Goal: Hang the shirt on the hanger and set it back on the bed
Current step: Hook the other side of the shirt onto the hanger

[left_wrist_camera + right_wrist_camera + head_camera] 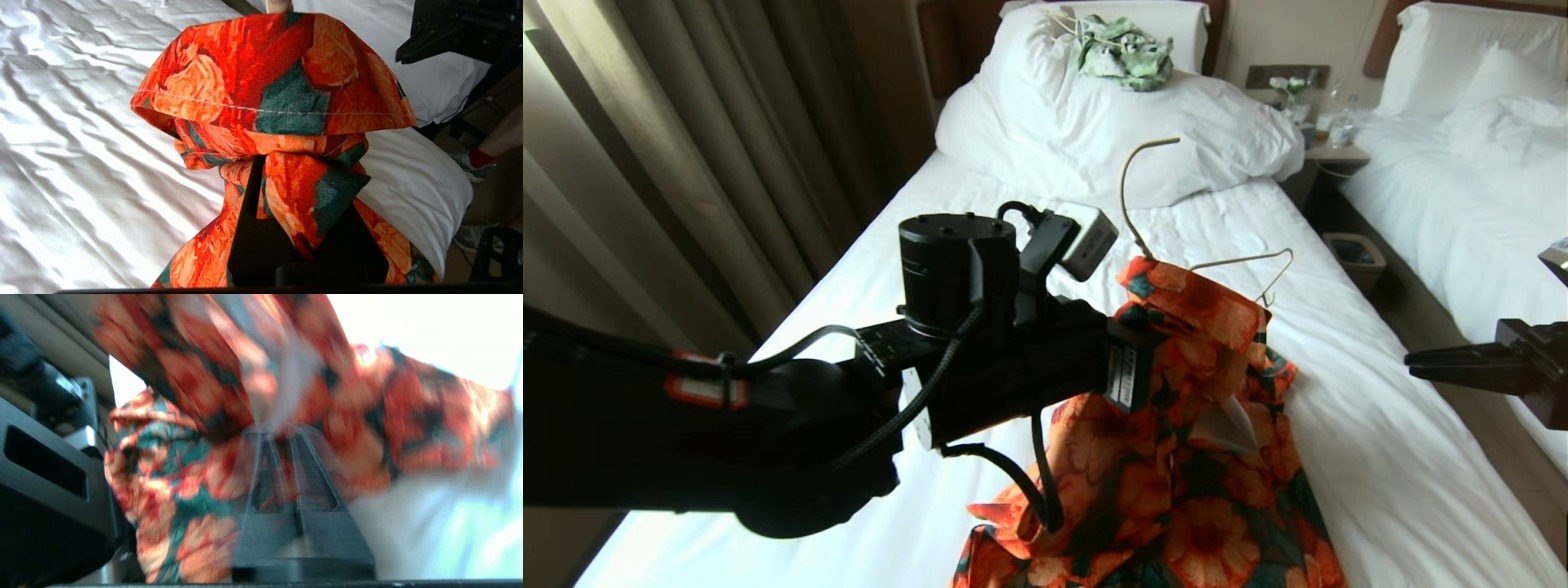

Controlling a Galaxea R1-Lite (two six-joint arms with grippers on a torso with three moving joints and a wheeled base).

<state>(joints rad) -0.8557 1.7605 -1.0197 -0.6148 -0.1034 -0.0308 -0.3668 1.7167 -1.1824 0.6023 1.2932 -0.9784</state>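
The orange-flowered shirt hangs over the left half of the cream wire hanger, above the bed. The hanger's right shoulder sticks out bare, and the shirt's lower part rests on the sheet. My left gripper is shut on a bunched fold of the shirt just under the hanger's neck, with one dark finger showing against the cloth. My right gripper hovers over the bed's right edge, shut and empty, clear of the shirt. In the right wrist view its fingers point at the shirt.
A green-and-white garment lies on the pillows at the head of the bed. On the right stand a nightstand with bottles, a small bin and a second white bed. Curtains hang on the left. A person's foot is beside the bed.
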